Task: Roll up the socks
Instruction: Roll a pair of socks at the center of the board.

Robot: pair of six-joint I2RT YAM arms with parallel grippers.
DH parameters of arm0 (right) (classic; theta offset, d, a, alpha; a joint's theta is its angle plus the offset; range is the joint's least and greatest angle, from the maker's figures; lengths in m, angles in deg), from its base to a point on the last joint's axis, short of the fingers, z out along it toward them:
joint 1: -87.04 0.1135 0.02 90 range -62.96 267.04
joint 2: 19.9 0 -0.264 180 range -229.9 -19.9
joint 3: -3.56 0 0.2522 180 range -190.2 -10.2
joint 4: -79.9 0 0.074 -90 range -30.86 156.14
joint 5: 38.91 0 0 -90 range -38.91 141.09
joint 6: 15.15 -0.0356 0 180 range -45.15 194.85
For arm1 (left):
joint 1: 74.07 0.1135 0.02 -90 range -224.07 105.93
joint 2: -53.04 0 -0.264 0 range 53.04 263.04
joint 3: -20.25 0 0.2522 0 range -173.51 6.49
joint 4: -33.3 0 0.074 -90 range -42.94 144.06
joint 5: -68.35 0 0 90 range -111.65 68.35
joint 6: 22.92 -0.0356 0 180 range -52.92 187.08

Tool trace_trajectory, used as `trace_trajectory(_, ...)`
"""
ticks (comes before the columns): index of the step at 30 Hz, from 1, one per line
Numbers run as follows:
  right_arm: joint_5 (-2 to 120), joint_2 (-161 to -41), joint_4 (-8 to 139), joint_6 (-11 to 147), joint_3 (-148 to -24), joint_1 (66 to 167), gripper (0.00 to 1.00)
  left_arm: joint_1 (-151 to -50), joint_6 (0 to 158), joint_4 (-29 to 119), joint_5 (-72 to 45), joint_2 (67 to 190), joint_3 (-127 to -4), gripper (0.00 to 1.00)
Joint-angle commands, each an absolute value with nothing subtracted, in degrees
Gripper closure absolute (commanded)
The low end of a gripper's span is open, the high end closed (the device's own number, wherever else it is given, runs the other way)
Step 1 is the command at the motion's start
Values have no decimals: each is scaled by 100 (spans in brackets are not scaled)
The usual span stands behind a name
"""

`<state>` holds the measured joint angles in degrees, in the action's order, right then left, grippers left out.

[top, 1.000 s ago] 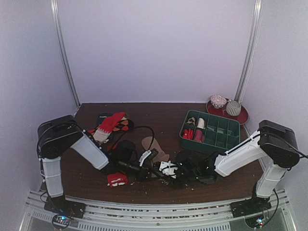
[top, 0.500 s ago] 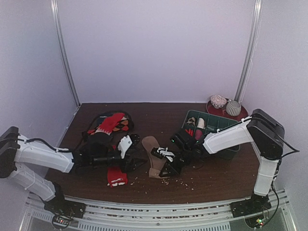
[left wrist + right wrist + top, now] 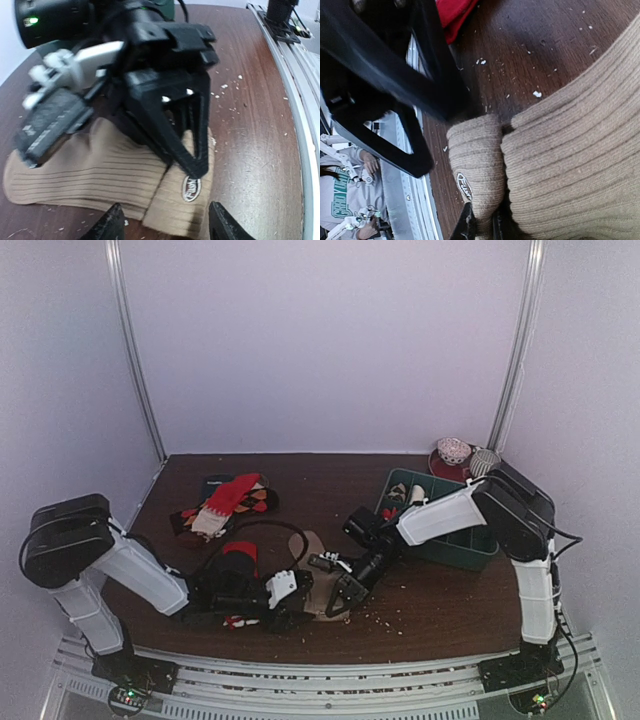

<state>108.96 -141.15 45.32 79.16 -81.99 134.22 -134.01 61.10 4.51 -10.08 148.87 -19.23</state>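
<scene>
Tan sock (image 3: 90, 172) | right gripper (image 3: 482, 227) pinches cuff | red sock (image 3: 456, 12), crumbs (image 3: 537, 93) beside

We see a dark brown wooden surface (image 3: 330, 480), flecked with white crumbs (image 3: 385, 618) near its front edge. On it lie a tan sock (image 3: 100, 175) with one end folded over, a red sock (image 3: 241, 549) to its left, a heap of patterned socks (image 3: 225, 502) at back left, a green compartment tray (image 3: 455, 550) on the right and a red plate (image 3: 437, 462) in the back right corner
</scene>
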Motion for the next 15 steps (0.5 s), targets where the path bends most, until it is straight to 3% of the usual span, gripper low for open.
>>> trace_trajectory(1,10486,-14587,3545,8010,-8021,13348,95,-13541,5955,15,-565,15250,-2301,45)
trace_trajectory(15,10429,-14596,3473,8117,-8008,13284,95,-13674,6176,430,-636,15894,-2591,53)
